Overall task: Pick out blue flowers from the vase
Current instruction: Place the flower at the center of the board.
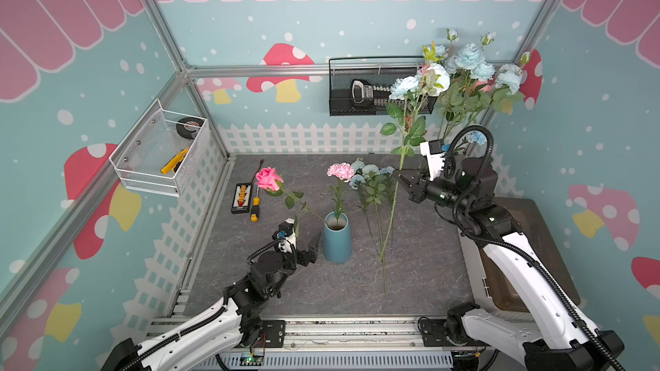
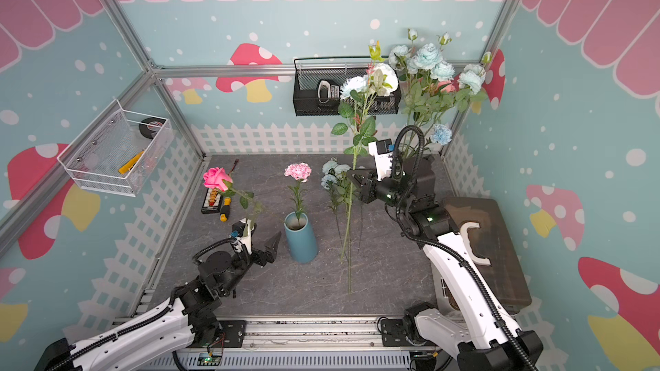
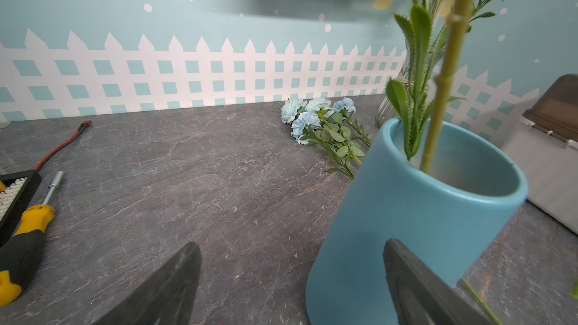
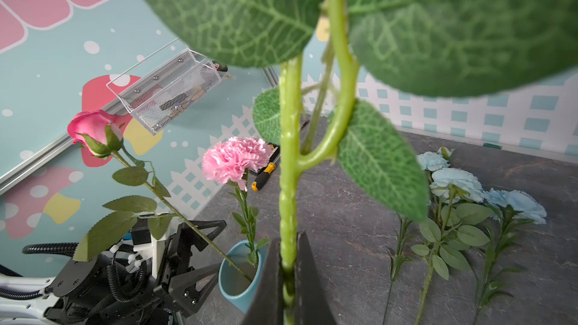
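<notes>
Fingers [image 4: 269, 279] of the right gripper [image 4: 289, 245] are squeezing together on the thick green stem of a blue flower spray [image 1: 403, 87], holding it nearly upright, out of the blue vase [image 1: 336, 240] and to its right. In both top views the spray's pale blooms are riding high above and beyond the vase, while its lower end is hanging close to the grey tabletop [image 1: 339, 298] on the vase's right; whether it is touching is unclear. Other blue flowers [image 1: 371, 176] are lying flat on the tabletop just right of the vase, heads pointing away past it. The left gripper [image 3: 291, 243] is hovering just left of the vase with its fingers [image 3: 169, 286] standing wide apart and gripping nothing, one finger showing in front of the vase wall in the left wrist view. A pink carnation [image 1: 341, 171] is standing in the vase, and a pink rose [image 1: 268, 178] is leaning out of it to the left
</notes>
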Controlling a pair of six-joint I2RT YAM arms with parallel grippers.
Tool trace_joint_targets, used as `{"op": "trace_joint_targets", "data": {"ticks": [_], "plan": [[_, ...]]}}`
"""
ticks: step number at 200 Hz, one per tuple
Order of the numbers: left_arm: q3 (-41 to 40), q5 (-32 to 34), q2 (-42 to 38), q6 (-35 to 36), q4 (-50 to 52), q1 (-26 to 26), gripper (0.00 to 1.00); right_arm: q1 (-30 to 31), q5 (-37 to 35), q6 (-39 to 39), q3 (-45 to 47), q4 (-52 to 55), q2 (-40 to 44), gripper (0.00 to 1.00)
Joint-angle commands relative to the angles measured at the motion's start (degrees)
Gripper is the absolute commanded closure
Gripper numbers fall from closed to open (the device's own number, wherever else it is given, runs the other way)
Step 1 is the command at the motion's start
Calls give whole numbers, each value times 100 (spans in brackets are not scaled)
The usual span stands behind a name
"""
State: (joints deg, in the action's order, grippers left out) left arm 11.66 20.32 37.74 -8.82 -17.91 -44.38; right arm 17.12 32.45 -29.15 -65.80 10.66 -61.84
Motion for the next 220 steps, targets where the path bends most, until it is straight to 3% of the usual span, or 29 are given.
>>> {"op": "trace_joint_targets", "data": {"ticks": [1,71,113,220], "plan": [[161,-63,7,-45,-90,26,9,-146,129,-186,178,-411,-76,100],[179,-54,51,-50,-84,26,9,-152,357,-131,173,-475,-1057,100],[205,-55,107,-50,-88,26,9,-97,864,-360,117,-867,-1856,100],[236,-45,157,-53,-89,25,9,856,751,-337,-595,-1204,-3857,100]]}}
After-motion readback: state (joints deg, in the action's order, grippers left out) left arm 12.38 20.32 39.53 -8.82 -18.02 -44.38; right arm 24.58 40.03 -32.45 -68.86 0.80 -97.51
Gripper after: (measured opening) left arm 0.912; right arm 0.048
